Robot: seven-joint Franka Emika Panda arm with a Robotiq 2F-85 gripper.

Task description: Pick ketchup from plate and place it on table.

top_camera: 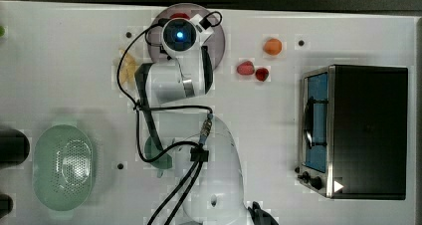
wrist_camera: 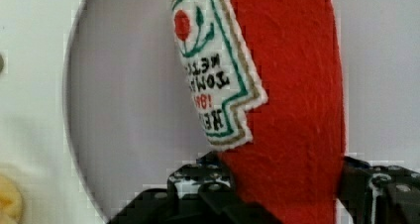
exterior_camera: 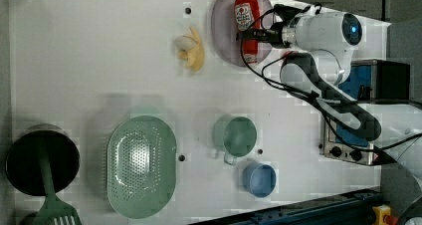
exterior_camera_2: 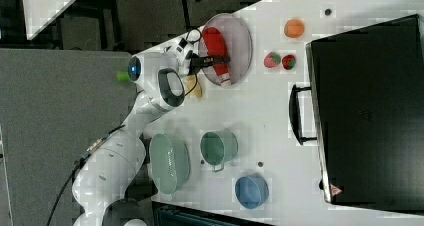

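The ketchup [exterior_camera: 245, 16], a red soft bottle with a white label, lies on the lilac-grey plate [exterior_camera: 224, 31] at the far edge of the white table [top_camera: 64, 51]. My gripper [exterior_camera: 251, 34] reaches across the plate and straddles the bottle at its middle. In the wrist view the ketchup [wrist_camera: 292, 110] fills the space between my two black fingers [wrist_camera: 208, 184], which touch both of its sides over the plate [wrist_camera: 129, 110]. The right view shows the bottle [exterior_camera_2: 216, 43] still resting on the plate [exterior_camera_2: 242, 41]. In the top view my wrist covers most of the plate [top_camera: 220, 41].
A peeled banana [exterior_camera: 191, 48] lies beside the plate. Three small fruits [top_camera: 254, 69] sit between the plate and the toaster oven [top_camera: 358, 130]. A green colander [exterior_camera: 142, 165], a green cup [exterior_camera: 236, 135], a blue dish [exterior_camera: 260, 180] and a black pot [exterior_camera: 40, 160] stand nearer the base.
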